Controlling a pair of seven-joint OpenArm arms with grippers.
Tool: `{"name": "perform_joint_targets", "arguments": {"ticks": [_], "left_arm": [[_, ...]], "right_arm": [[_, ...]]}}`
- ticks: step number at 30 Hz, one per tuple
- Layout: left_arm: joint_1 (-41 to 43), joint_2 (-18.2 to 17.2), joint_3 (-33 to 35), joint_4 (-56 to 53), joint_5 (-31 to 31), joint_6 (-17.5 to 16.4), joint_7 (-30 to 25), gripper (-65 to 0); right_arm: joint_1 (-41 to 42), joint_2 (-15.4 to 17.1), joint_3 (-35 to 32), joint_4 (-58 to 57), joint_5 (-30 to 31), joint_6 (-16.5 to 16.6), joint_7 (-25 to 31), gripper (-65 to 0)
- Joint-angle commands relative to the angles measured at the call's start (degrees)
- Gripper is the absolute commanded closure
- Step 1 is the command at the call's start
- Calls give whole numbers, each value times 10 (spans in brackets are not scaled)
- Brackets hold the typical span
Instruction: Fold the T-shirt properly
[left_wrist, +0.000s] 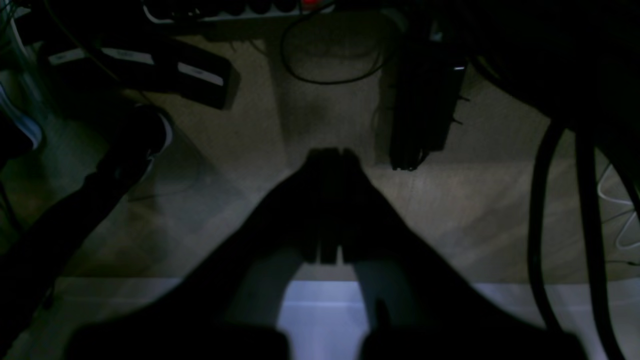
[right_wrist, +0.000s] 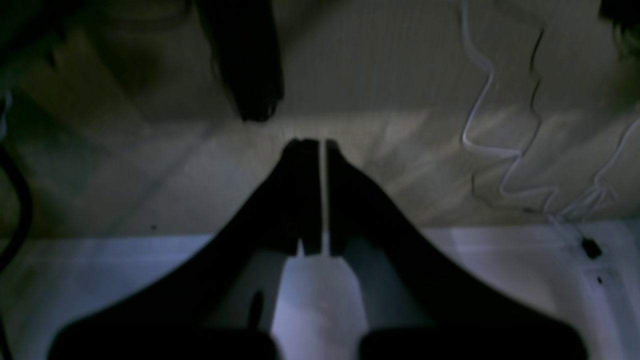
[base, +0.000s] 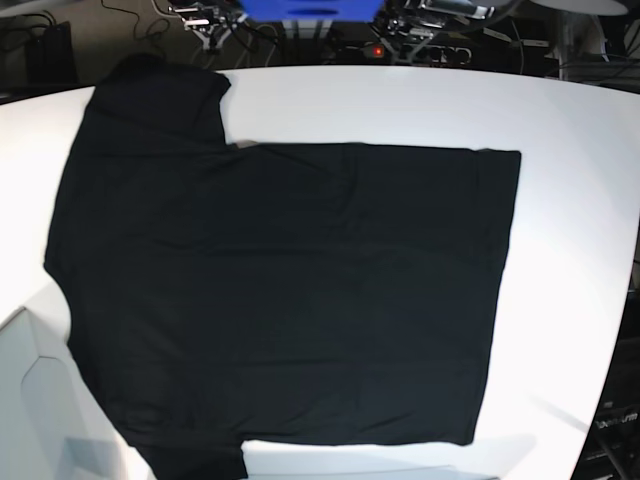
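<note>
White tabletop (base: 560, 110) fills the base view, and the T-shirt (base: 290, 290) lies spread flat across it, plain black side up, sleeves toward that view's left. Neither arm shows there. Each wrist view looks past the table edge at a dim floor: the left gripper (left_wrist: 332, 152) has its fingers pressed together, the right gripper (right_wrist: 322, 145) likewise, a bare sliver between. Both hold nothing, with no cloth near either.

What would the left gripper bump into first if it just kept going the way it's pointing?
Probably the floor. The shut left gripper points past the table edge toward carpet. A dark box lies to one side of its line, though depth is hard to judge in the dim picture.
</note>
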Motion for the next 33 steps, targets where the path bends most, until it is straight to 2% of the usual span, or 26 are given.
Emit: {"name": "perform_joint_targets", "arguments": {"ticks": [1, 4, 13, 25, 33], "left_arm": [[3, -1, 2, 0, 2, -1, 2, 0], [3, -1, 2, 0, 2, -1, 1, 0], [3, -1, 2, 0, 2, -1, -1, 0], [3, -1, 2, 0, 1, -1, -2, 0], [42, -3, 2, 79, -1, -1, 3, 0]], "right_arm": [[-4, -1, 0, 18, -2, 10, -17, 0], [-11, -1, 0, 43, -2, 10, -36, 0], [-11, 0, 0, 42, -2, 10, -33, 0], [-27, 0, 3, 42, -2, 10, -4, 0], [-35, 0, 2, 44, -2, 10, -1, 0]]}}
